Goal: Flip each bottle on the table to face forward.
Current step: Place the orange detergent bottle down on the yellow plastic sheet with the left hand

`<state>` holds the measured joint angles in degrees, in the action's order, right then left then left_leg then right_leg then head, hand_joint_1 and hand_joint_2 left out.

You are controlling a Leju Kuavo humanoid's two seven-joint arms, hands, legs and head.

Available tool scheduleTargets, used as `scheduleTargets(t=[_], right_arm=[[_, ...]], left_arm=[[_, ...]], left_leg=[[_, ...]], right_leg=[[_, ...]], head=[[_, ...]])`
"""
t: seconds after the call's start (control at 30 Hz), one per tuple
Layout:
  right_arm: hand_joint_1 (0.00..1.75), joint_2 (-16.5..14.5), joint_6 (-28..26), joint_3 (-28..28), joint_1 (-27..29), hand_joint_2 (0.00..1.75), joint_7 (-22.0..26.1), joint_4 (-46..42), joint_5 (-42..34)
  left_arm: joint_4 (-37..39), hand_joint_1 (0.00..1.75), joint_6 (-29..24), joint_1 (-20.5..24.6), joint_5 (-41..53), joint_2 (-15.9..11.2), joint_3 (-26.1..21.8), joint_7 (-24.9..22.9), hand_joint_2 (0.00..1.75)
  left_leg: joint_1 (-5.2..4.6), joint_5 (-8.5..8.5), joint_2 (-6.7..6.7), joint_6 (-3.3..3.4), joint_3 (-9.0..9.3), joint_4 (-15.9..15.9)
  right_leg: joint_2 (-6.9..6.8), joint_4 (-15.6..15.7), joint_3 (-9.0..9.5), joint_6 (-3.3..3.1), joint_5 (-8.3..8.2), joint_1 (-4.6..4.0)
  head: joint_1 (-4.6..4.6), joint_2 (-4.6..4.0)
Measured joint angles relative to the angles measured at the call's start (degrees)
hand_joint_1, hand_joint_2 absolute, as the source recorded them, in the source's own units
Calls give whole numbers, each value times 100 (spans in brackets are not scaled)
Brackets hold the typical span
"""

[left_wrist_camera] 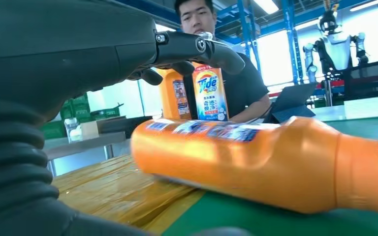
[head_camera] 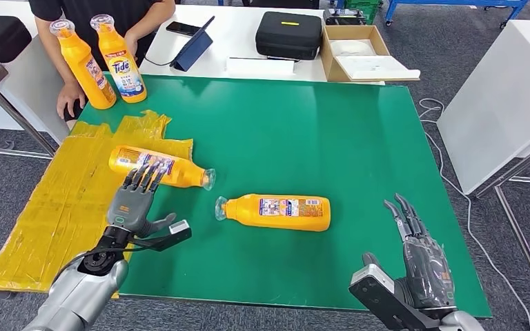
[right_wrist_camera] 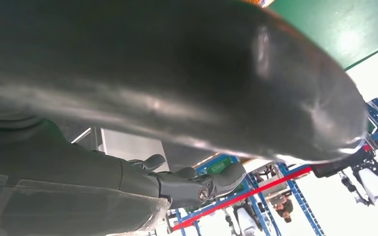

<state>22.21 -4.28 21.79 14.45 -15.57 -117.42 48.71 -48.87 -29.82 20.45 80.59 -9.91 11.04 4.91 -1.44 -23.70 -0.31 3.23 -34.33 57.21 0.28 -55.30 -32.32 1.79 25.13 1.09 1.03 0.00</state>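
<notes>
The robot's right hand [head_camera: 424, 265] is nearest, raised at the front right corner of the green table [head_camera: 359, 138], fingers spread and holding nothing. The left hand [head_camera: 134, 200] reaches over the near left side, fingers apart above the orange plastic bottle lying on its side [head_camera: 159, 167]. I cannot tell if they touch it yet. That bottle lies half on the yellow crinkly sheet [head_camera: 48, 214]. A second orange bottle lying flat [head_camera: 279, 212] is near the middle front. Two orange bottles standing up [head_camera: 103, 62] wait at the far left corner by a person's hand [head_camera: 69, 100]. The step looks like drawing the left hand away from the first lying bottle. Next, the hand should rise away, still open and empty.
</notes>
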Motion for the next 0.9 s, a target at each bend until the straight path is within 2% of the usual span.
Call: scheduleTargets(t=[0.1, 0.17, 0.23, 0.33, 0.43, 0.5, 0.57, 0.7, 0.9], right_arm=[[0, 16, 1, 21, 1, 0, -6, 0, 10], [0, 22, 20, 40, 1, 87, -42, 0, 62], [0, 11, 115, 67, -1, 175, -116, 0, 188], [0, -75, 415, 123, -73, 175, -200, 53, 463], [0, -224, 727, 167, -379, 175, -184, 329, 691], [0, -328, 907, 197, -667, 175, -167, 615, 769], [0, -410, 1017, 226, -891, 175, -166, 852, 792], [0, -544, 1223, 279, -1246, 175, -190, 1216, 720], [0, -754, 1530, 389, -1998, 175, -326, 1909, 567]], left_arm=[[-243, 0, 65, -70, -119, -41, 14, 7, 0], [-386, 0, 88, -114, -455, -55, 10, 110, 0], [-641, 0, 275, -192, -1486, -33, -61, 402, 0], [-1348, 0, 1019, -339, -4570, 144, -386, 880, 0], [-2086, 0, 1684, -439, -7797, 321, -803, 1016, 0], [-2464, 0, 1782, -477, -8918, 329, -970, 1092, 0], [-2701, 0, 1779, -485, -9260, 305, -1053, 1144, 0], [-3020, 0, 1750, -509, -9367, 232, -1138, 1199, 0], [-3157, 0, 1611, -508, -9666, 24, -1094, 1268, 0]], left_leg=[[0, 0, -1, 0, 0, 0], [0, 0, -1, 0, 1, 0], [1, 0, 1, 0, 1, 0], [1, 0, 2, 0, 0, 0], [2, 0, 8, 0, 1, -1], [2, 2, 12, -2, 3, -1], [3, 5, 11, -3, 5, -1], [4, 10, -10, -1, 4, -1], [4, 14, 6, -6, 5, 0]], right_leg=[[-1, 0, 0, 0, 0, 0], [-1, 0, 0, 0, 0, 0], [0, 0, 0, 0, 0, 0], [0, 0, 1, 0, 0, -1], [7, -1, 5, 0, -1, -5], [13, -1, 5, 3, -5, -7], [12, -1, 4, 6, -8, -7], [-9, -2, 9, 6, -8, -5], [6, -5, 10, 9, -11, -13]], head=[[0, 0], [1, 0], [1, 0], [-1, 0], [-1, 0], [1, 0], [1, 0], [0, 0], [-1, 0]])
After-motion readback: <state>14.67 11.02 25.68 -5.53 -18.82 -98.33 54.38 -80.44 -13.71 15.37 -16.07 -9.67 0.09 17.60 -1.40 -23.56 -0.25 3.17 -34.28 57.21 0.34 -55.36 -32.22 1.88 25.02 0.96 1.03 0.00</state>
